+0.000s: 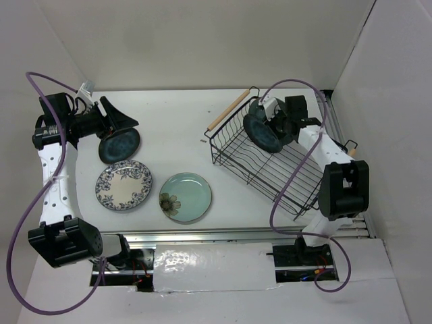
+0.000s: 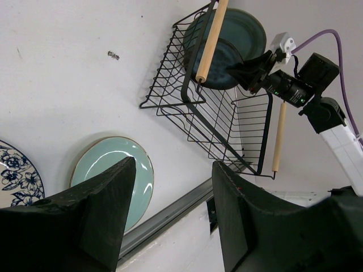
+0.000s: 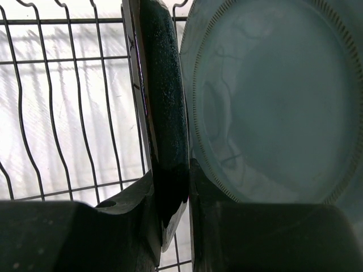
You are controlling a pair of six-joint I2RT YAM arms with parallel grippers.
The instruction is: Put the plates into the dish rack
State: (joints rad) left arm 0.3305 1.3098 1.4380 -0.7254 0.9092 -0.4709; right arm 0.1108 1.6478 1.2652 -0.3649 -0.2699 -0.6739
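The black wire dish rack (image 1: 283,177) (image 2: 187,107) sits at the right. My right gripper (image 1: 271,125) (image 3: 173,170) is shut on the rim of a glossy dark plate (image 1: 260,133) (image 3: 164,102) standing on edge at the rack's left end. A grey-teal plate (image 3: 272,102) (image 2: 249,28) stands right beside it. My left gripper (image 1: 120,127) (image 2: 173,164) hangs open and empty over another dark plate (image 1: 119,146) lying flat at the far left. The white plate with blue flowers (image 1: 123,185) (image 2: 14,181) and the mint plate (image 1: 185,196) (image 2: 99,164) lie flat on the table.
A small dark speck (image 1: 204,141) (image 2: 113,55) lies on the table left of the rack. A metal rail (image 1: 202,236) runs along the near edge. White walls close in at the back and right. The rack's wooden handle (image 2: 209,42) crosses in front of the plates.
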